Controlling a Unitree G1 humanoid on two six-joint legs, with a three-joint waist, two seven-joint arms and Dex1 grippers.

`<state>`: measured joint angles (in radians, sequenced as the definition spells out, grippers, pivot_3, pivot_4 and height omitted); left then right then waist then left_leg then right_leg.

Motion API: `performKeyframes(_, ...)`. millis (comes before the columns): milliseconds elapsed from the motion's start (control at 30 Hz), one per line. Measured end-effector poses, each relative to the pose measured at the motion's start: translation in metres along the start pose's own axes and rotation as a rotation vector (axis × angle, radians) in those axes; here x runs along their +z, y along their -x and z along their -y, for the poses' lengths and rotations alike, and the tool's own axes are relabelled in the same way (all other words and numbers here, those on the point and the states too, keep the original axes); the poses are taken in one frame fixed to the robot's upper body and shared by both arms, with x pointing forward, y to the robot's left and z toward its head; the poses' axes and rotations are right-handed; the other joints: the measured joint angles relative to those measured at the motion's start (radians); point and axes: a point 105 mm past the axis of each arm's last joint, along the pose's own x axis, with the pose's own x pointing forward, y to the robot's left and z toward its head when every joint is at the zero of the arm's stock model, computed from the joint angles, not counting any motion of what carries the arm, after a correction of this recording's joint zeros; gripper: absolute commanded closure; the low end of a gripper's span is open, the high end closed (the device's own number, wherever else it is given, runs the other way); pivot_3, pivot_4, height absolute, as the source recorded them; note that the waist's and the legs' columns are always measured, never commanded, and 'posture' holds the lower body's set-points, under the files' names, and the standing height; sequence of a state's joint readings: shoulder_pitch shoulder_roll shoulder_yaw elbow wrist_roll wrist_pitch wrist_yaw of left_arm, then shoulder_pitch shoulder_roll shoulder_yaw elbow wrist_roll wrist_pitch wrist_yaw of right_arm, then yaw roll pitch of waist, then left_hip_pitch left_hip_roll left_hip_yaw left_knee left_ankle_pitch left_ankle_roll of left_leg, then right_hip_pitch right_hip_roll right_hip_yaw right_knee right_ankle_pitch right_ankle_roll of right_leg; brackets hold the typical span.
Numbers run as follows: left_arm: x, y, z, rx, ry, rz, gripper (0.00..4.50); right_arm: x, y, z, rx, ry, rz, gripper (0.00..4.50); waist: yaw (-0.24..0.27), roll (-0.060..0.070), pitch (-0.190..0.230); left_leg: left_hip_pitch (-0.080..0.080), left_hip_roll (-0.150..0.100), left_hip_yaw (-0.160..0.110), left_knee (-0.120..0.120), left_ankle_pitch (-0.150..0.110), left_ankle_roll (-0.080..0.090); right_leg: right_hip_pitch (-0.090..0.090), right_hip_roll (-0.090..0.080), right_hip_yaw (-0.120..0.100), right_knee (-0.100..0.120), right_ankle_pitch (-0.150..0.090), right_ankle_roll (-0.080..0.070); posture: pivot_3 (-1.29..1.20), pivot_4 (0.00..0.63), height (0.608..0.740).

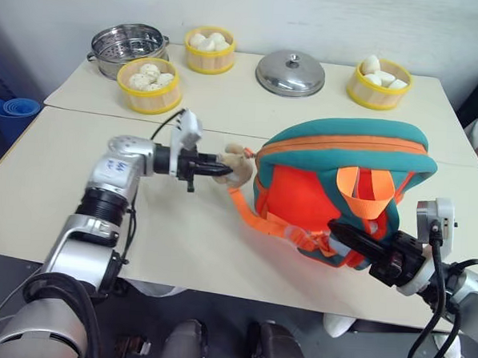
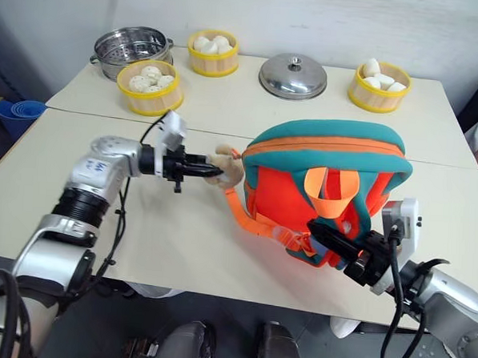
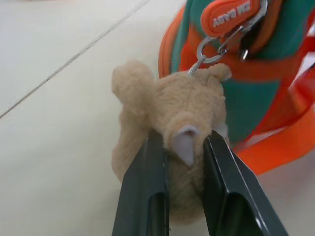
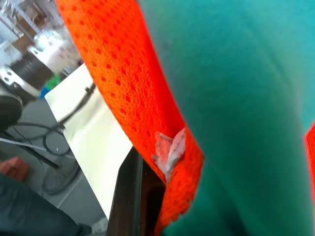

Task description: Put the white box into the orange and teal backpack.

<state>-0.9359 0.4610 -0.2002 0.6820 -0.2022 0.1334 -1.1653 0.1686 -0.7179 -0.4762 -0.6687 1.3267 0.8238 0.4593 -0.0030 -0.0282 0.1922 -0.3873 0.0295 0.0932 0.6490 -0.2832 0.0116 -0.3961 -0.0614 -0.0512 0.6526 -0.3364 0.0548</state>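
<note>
Left arm reaches level across the counter [image 1: 55, 161], its gripper [image 1: 220, 169] pointing at the backpack's [image 1: 344, 164] left side, jaws pinching the tan plush hamster [image 3: 172, 132] clipped there. Right arm comes in low from the near right edge, its gripper [image 1: 342, 232] aimed at the bag's lower corner, jaws pressed together on an orange strap [image 4: 142, 113]. The backpack stands on the counter, straps facing the robot. The left wrist view brings out the metal clip [image 3: 209, 51] joining hamster to zip tab; the right wrist view shows the strap's mesh weave against teal fabric.
</note>
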Motion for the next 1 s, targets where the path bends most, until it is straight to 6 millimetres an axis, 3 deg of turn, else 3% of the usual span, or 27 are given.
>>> performKeyframes(100, -0.010, -0.014, 0.024, -0.074, 0.007, 0.052, 3.97, -0.002, -0.001, 0.001, -0.018, -0.014, 0.026, 4.50, 0.000, 0.000, 0.000, 0.000, 0.001, -0.001, -0.001, 0.000, 0.000, 0.000, 0.000, 0.000, 0.000, 0.000, 0.000, 0.00, 0.150, 0.740)
performKeyframes(200, -0.016, -0.014, 0.040, -0.107, 0.005, 0.053, 3.97, -0.007, -0.007, 0.004, -0.038, -0.013, 0.063, 4.50, 0.001, 0.000, 0.000, 0.000, 0.001, -0.001, 0.000, 0.000, -0.001, 0.000, 0.000, 0.000, 0.001, 0.000, 0.000, 0.00, 0.150, 0.740)
performKeyframes(233, -0.016, -0.009, 0.039, -0.092, -0.012, 0.027, 3.65, -0.008, -0.010, 0.005, -0.051, 0.012, 0.077, 4.50, 0.000, 0.000, 0.000, 0.000, 0.001, -0.001, 0.000, 0.000, -0.001, 0.000, 0.000, 0.000, 0.001, 0.000, 0.000, 0.00, 0.150, 0.740)
performKeyframes(333, 0.000, 0.013, 0.027, 0.029, 0.002, 0.034, 2.76, -0.017, -0.019, 0.010, -0.077, 0.110, 0.112, 3.57, -0.005, 0.000, 0.000, 0.001, 0.000, -0.001, 0.000, 0.000, -0.001, 0.000, 0.000, 0.000, 0.002, 0.000, 0.000, 0.00, 0.150, 0.740)
performKeyframes(400, 0.005, 0.027, 0.030, 0.052, 0.017, 0.042, 2.13, -0.024, -0.023, 0.012, -0.084, 0.200, 0.090, 2.94, -0.009, 0.001, 0.000, 0.001, 0.001, -0.001, -0.001, 0.000, -0.001, 0.000, 0.000, 0.001, 0.001, 0.000, 0.000, 0.00, 0.150, 0.740)
performKeyframes(533, -0.018, 0.060, 0.056, 0.041, 0.123, -0.017, 0.90, -0.038, -0.012, 0.019, -0.102, 0.477, -0.044, 1.65, -0.024, 0.003, -0.001, 0.002, 0.000, 0.000, -0.001, 0.002, -0.007, 0.000, 0.000, 0.001, 0.001, -0.001, 0.000, 0.00, 0.150, 0.740)
performKeyframes(633, -0.040, 0.091, 0.084, 0.020, 0.229, -0.058, 0.00, -0.033, 0.011, 0.018, -0.069, 0.571, -0.096, 0.64, -0.027, 0.003, -0.001, 0.003, 0.001, 0.000, -0.002, 0.002, -0.008, 0.001, 0.000, 0.001, 0.001, -0.001, -0.001, 0.00, 0.150, 0.740)
performKeyframes(700, -0.065, 0.117, 0.101, 0.049, 0.290, -0.122, 0.00, -0.024, 0.035, 0.024, -0.055, 0.650, -0.158, 0.01, -0.024, 0.003, -0.001, 0.007, 0.001, -0.001, -0.003, -0.001, -0.003, 0.005, 0.000, 0.000, 0.000, -0.001, -0.001, 0.00, 0.150, 0.740)
performKeyframes(833, -0.088, 0.131, 0.114, 0.124, 0.155, -0.158, 0.00, -0.026, 0.067, 0.051, -0.059, 0.675, -0.261, 0.01, -0.009, 0.002, -0.001, 0.017, 0.001, -0.001, -0.004, -0.008, -0.005, 0.015, -0.002, 0.000, -0.006, -0.003, -0.004, 0.00, 0.150, 0.740)
performKeyframes(933, -0.094, 0.140, 0.122, 0.194, -0.011, -0.181, 0.00, -0.020, 0.089, 0.081, -0.109, 0.671, -0.321, 0.01, -0.001, 0.003, -0.001, 0.016, 0.001, 0.000, -0.006, -0.010, -0.004, 0.016, -0.004, 0.001, -0.010, -0.004, -0.007, 0.00, 0.150, 0.740)
performKeyframes(1000, -0.096, 0.140, 0.123, 0.221, -0.051, -0.178, 0.00, -0.013, 0.093, 0.096, -0.129, 0.687, -0.336, 0.01, -0.001, 0.004, -0.001, 0.016, 0.001, 0.001, -0.006, -0.010, -0.002, 0.015, -0.004, 0.001, -0.010, -0.003, -0.005, 0.00, 0.150, 0.740)
